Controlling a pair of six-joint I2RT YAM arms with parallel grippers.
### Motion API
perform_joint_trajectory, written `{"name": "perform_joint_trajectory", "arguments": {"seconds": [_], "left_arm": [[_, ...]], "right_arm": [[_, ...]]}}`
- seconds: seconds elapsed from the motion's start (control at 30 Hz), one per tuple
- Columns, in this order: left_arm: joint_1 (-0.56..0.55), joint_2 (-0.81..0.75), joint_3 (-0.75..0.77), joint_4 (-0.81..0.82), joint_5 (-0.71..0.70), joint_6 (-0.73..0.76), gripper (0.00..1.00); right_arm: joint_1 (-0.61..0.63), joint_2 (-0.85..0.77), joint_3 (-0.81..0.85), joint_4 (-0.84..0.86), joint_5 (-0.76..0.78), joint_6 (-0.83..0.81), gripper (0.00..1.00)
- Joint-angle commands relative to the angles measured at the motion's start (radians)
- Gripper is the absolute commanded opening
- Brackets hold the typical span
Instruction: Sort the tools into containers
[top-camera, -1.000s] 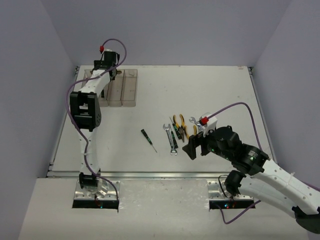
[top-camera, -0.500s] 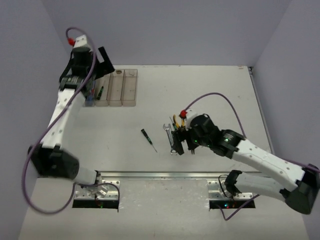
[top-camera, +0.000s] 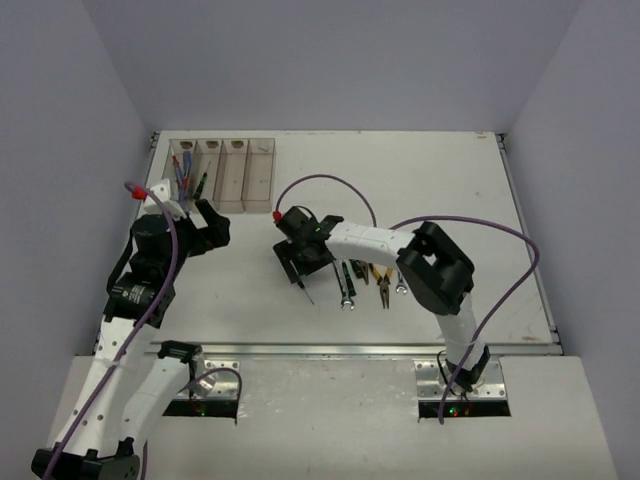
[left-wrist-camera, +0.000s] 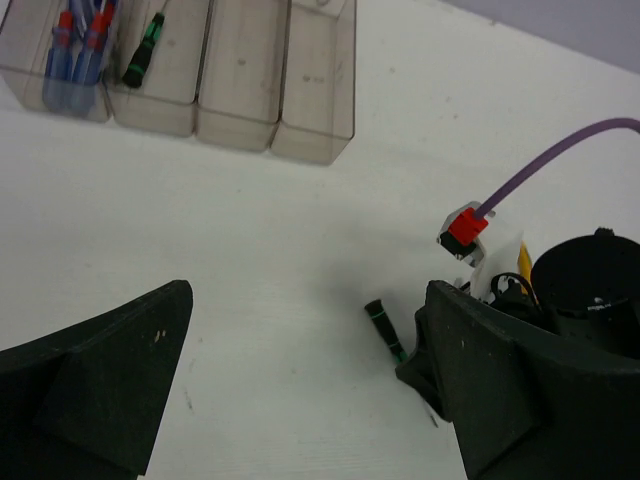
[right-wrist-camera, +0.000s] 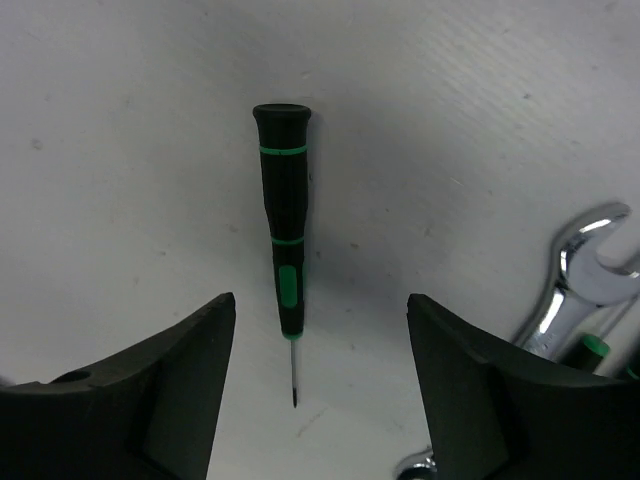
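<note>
A green-black screwdriver lies on the white table, tip toward the camera, between the fingers of my right gripper. That gripper is open and does not touch it; from above it hovers over the tool. My left gripper is open and empty over bare table, to the left of the same screwdriver. The containers stand at the back left. The leftmost one holds blue screwdrivers, the second a green-black screwdriver.
To the right of my right gripper lie a silver wrench, yellow-handled pliers and a second wrench. A wrench head shows at the right of the right wrist view. The two right-hand bins look empty.
My left arm pulled back from the containers toward the near side, its gripper opening. My right arm swung left from the tool cluster to over the lone screwdriver.
</note>
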Motion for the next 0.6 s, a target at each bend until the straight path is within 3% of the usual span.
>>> {"name": "perform_joint_trajectory", "arguments": {"seconds": [0.0, 0.13, 0.17, 0.23, 0.27, 0.5, 0.57], "left_arm": [[-0.007, -0.063, -0.053, 0.037, -0.036, 0.009, 1.0], [-0.008, -0.062, -0.05, 0.042, -0.027, 0.017, 1.0], [-0.011, -0.067, -0.052, 0.039, -0.022, 0.015, 1.0], [-0.015, -0.085, -0.057, 0.044, -0.016, 0.014, 1.0], [-0.016, -0.094, -0.061, 0.048, -0.015, 0.014, 1.0], [-0.04, -0.092, -0.062, 0.053, 0.049, 0.008, 1.0], [-0.047, -0.097, -0.057, 0.057, 0.208, -0.03, 1.0]], "right_arm": [[0.016, 0.124, 0.126, -0.072, 0.005, -0.001, 0.63], [0.017, 0.227, 0.223, -0.108, -0.02, -0.011, 0.39], [0.018, 0.25, 0.243, -0.119, -0.02, -0.011, 0.31], [0.018, 0.272, 0.254, -0.133, -0.013, -0.007, 0.05], [0.017, 0.273, 0.248, -0.137, 0.002, 0.002, 0.01], [0.015, 0.055, 0.103, -0.066, 0.025, 0.047, 0.0], [0.01, -0.08, -0.014, 0.006, -0.014, 0.045, 0.0]]}}
